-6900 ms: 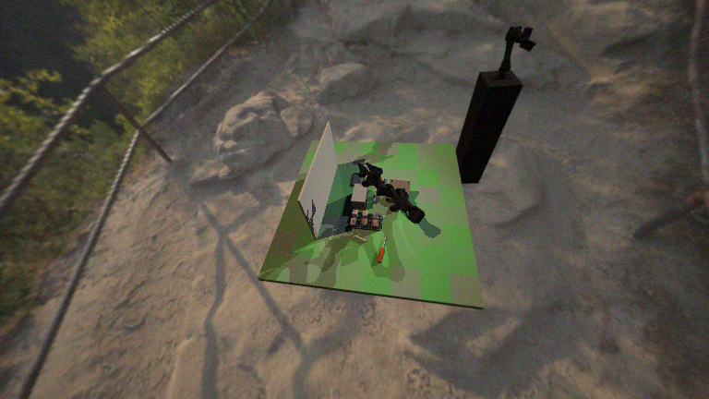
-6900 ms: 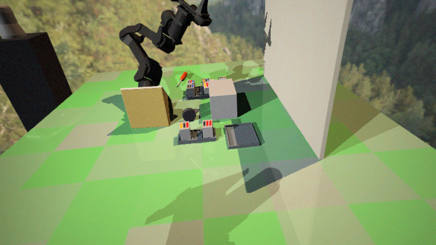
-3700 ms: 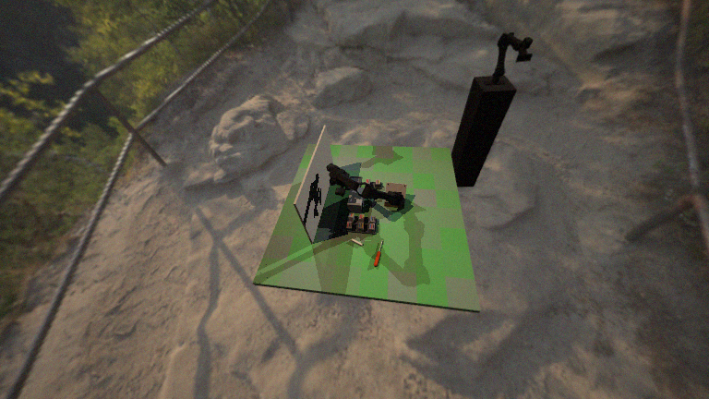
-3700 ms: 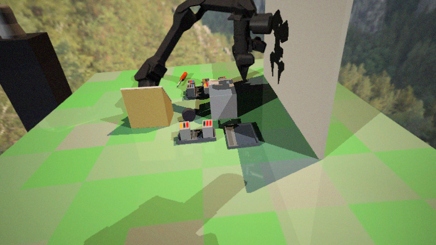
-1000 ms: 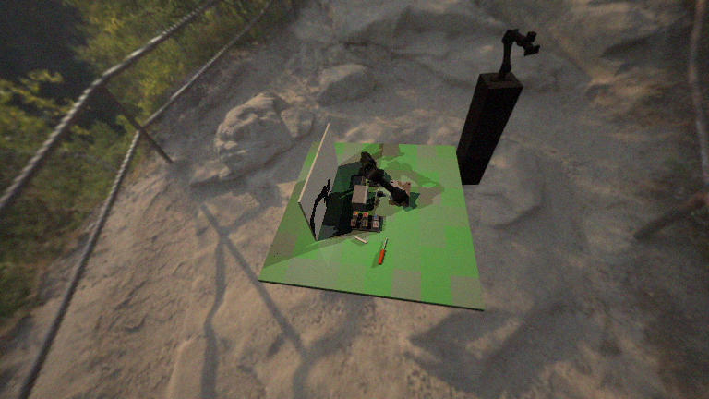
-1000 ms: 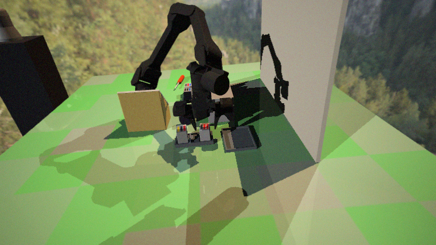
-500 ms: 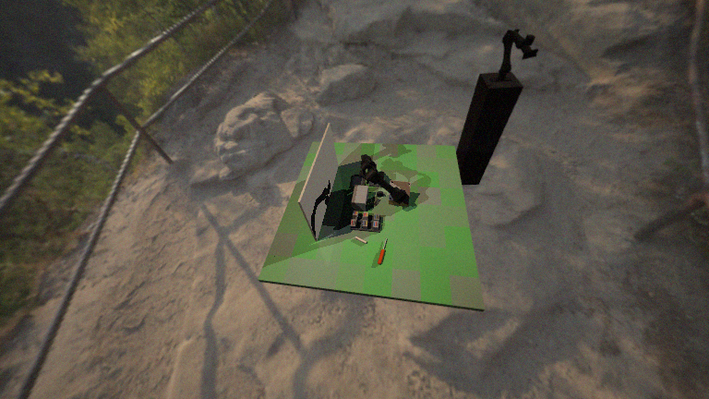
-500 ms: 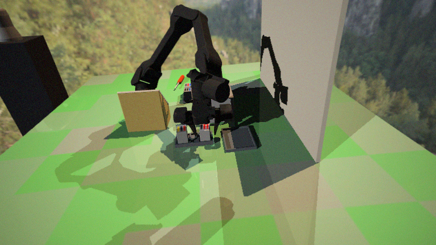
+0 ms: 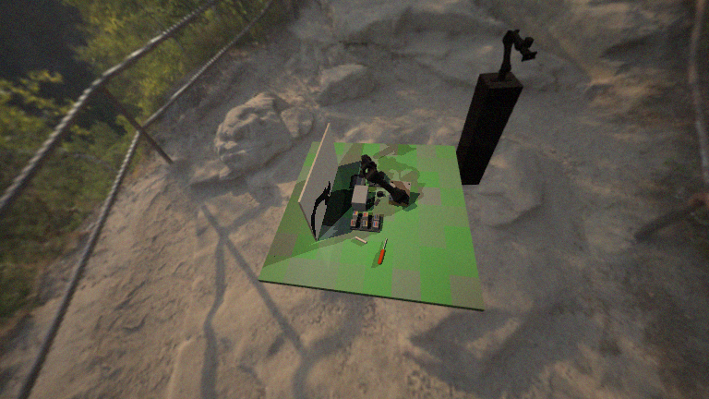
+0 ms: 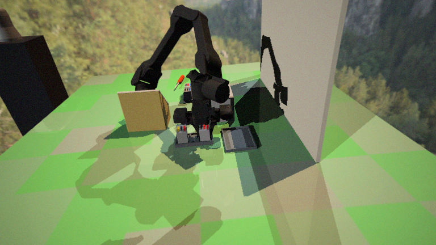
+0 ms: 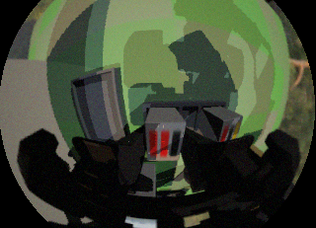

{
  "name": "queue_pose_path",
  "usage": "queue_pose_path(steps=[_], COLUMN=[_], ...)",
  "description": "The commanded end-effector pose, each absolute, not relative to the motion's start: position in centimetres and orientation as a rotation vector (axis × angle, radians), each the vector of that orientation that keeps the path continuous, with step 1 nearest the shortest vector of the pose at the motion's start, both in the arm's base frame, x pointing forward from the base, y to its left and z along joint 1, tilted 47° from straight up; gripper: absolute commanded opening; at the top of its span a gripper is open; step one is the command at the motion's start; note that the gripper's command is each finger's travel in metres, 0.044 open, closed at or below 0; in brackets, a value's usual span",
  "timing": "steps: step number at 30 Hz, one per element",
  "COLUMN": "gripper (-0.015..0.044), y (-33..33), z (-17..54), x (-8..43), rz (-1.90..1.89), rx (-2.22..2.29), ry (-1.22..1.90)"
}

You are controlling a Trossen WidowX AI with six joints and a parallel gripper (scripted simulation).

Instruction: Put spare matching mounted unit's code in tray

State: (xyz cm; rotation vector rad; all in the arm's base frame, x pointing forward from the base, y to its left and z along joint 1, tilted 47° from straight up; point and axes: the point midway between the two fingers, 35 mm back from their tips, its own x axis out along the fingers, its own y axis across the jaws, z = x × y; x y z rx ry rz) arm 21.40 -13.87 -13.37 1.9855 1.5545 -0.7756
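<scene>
Screwdriver [image 9: 381,256] [image 10: 180,79] blade: tip shape too small; printed codes: unreadable.

Beside the tray [image 10: 225,139] [image 11: 118,97], tall pale panel [image 10: 302,53] [image 9: 319,170] blocking the far side, seemingly a narrow gap between.
</scene>
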Motion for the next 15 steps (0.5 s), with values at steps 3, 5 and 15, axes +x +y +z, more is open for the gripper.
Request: queue_pose_path(steps=[3,5,15], gripper=[0.0096,0.0043,0.0], y=[-13.89,-13.89,-13.99], z=[-13.36,-13.36,-13.28], x=[21.4,21.4,21.39], rz=[-0.776,-0.776,-0.776], rx=[1.986,1.986,1.986], ry=[1.554,1.554,1.554])
